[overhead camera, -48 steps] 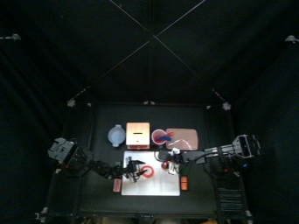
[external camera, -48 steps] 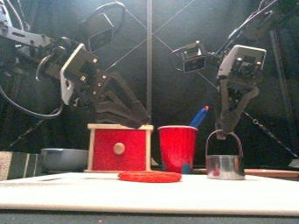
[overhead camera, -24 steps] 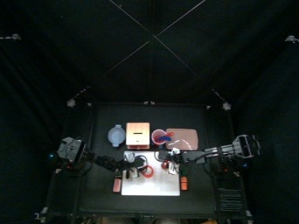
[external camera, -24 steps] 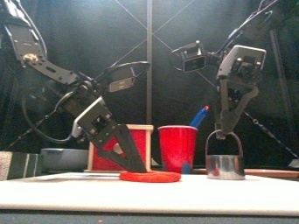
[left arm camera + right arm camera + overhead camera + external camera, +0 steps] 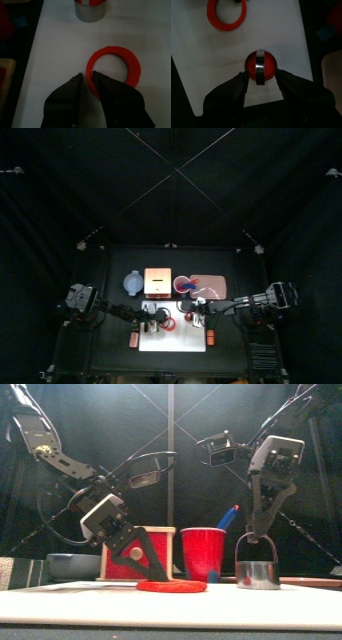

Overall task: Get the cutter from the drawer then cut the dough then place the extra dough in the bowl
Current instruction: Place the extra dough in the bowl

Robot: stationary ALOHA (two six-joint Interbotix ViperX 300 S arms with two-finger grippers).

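Black curtains hang round the small table, and on its white cutting board (image 5: 181, 341) the work is under way. From where I stand at the front, the left gripper (image 5: 156, 574) slants down low to the board, its tips at the left edge of the red dough ring (image 5: 171, 586). Its wrist camera shows the two jaws drawn to a thin slit, nipping the ring's near rim; the rest of the ring curves away past the tips.

Off to the right, with a clear gap of bare board between, stands the metal cutter (image 5: 257, 574), upright on the board. The right gripper (image 5: 254, 534) hangs straight above it, jaws open around the top of its wire handle. A red disc (image 5: 268, 70) of dough sits inside the cutter.

Behind the ring stand the wooden box (image 5: 166, 544), the red cup (image 5: 203, 554) and, farther left, the blue-grey bowl (image 5: 74, 566).
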